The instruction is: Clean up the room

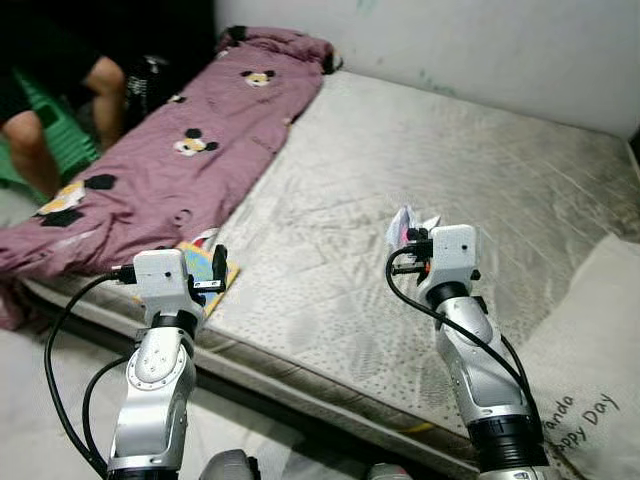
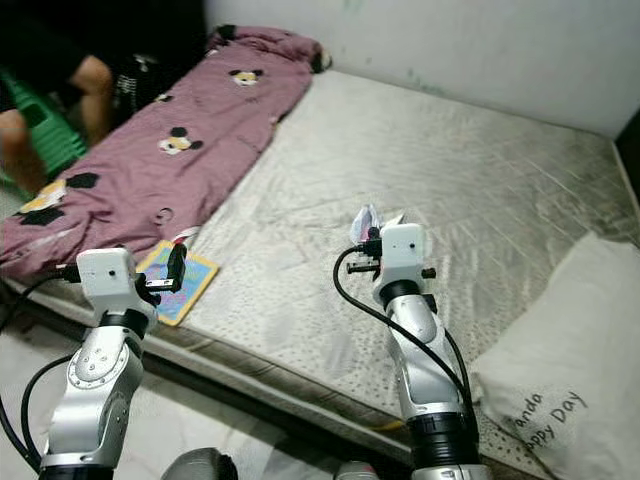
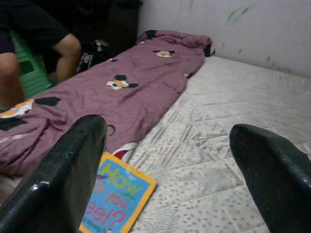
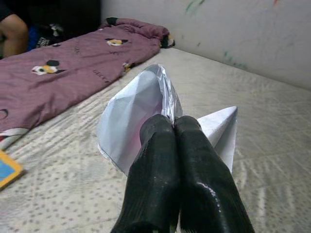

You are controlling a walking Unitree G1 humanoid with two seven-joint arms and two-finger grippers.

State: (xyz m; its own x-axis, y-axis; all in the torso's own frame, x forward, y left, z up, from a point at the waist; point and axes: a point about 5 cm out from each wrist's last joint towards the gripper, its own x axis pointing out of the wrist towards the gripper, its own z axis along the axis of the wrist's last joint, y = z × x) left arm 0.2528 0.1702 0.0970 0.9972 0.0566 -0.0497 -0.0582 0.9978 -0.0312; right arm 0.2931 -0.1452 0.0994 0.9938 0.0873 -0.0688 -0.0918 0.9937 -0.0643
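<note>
The wrapper (image 4: 129,114) looks like thin, shiny, creased foil. The right gripper (image 4: 174,124) has 2 glossy black fingers. The mattress (image 1: 420,170) is matt quilted cloth; the blanket (image 1: 190,150) is soft purple fabric.

A bare grey quilted mattress (image 1: 420,170) lies low on the pale floor (image 1: 40,400), its far side against a white wall. A mauve blanket (image 1: 190,140) printed with cartoon mouse faces runs along the mattress's left edge, bunched at the far corner. A colourful children's book (image 2: 178,280) lies flat at the near left corner, just beside the blanket's hem. A white pillow (image 2: 565,340) with printed lettering rests at the mattress's near right corner.
</note>
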